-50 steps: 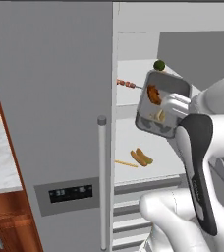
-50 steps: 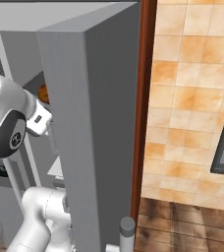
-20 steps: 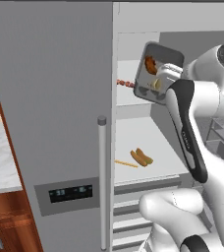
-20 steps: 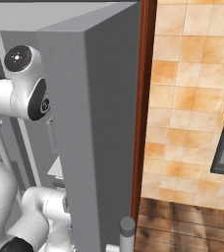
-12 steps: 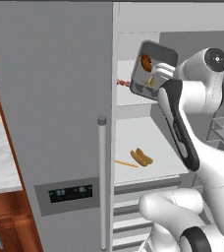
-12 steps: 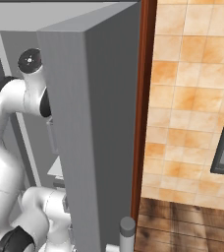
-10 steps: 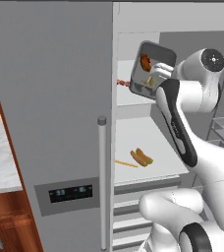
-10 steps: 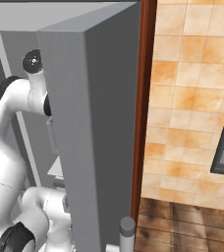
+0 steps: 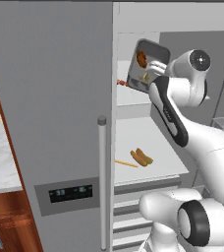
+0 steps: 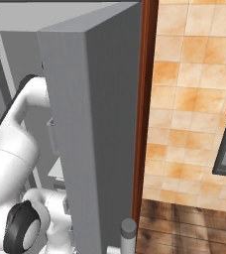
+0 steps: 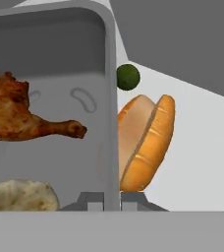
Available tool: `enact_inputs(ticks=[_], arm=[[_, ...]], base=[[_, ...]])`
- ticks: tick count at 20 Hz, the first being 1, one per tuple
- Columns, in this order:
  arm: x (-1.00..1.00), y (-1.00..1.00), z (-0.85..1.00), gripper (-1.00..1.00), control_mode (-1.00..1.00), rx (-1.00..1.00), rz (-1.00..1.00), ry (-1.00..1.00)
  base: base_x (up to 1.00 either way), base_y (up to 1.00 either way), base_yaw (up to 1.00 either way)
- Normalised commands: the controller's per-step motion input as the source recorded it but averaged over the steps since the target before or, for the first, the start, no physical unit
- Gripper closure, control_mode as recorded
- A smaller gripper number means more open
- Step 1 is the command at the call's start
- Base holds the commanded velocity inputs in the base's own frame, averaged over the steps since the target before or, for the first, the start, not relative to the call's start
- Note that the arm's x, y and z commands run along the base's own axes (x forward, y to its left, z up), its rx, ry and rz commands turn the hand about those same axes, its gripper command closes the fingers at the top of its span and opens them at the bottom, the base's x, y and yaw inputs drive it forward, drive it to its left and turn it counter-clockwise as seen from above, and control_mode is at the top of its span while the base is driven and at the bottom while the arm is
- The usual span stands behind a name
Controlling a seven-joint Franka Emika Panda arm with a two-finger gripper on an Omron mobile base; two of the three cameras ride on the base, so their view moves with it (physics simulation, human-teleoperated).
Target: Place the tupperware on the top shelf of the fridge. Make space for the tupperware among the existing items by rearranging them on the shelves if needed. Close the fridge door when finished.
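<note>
The tupperware (image 9: 147, 65) is held high inside the open fridge (image 9: 50, 98), level with the top shelf (image 9: 133, 93), and is tipped so that its open face turns toward the left base camera. In the hand view its grey wall (image 11: 109, 98) runs up the middle, with a browned chicken leg (image 11: 20, 115) and a pale round piece of bread (image 11: 18, 197) inside the tub. The gripper (image 11: 112, 199) has its jaws closed on that wall, one finger on each side of it, at the rim.

Just beyond the tub's wall in the hand view, an orange hot-dog bun (image 11: 146, 140) lies on the white shelf, and a small green round fruit (image 11: 128, 77) sits farther back, near the bun but apart from it. In the left base view the red tip of a skewer (image 9: 121, 82) pokes out at the left edge of the top shelf, beside the tub.

On the shelf below (image 9: 148, 147), two brown sausages (image 9: 141, 157) lie together, with a thin tan stick (image 9: 126, 163) just to their left. The fridge door (image 10: 95, 124) stands open, and fills the middle of the right base view.
</note>
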Motion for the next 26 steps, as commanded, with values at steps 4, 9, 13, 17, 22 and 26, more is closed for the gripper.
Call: enact_inputs(ticks=[4,9,13,17,22,26], arm=[[0.55,0.00,0.00,1.00,-1.00,0.00,0.00,-0.02],[0.13,0.12,0.01,1.00,-1.00,-0.03,0.00,-0.09],[0.28,0.16,0.11,1.00,-1.00,-0.01,0.00,-0.06],[0.51,0.04,0.28,1.00,-1.00,0.00,0.00,0.00],[0.69,0.00,0.08,1.00,-1.00,0.00,0.00,0.01],[0.75,0.00,-0.04,1.00,-1.00,0.00,0.00,0.04]], base=[[0.00,0.00,0.00],[0.00,0.00,0.00],[0.00,0.00,0.00],[0.00,0.00,0.00],[0.00,0.00,0.00],[0.00,0.00,0.00]])
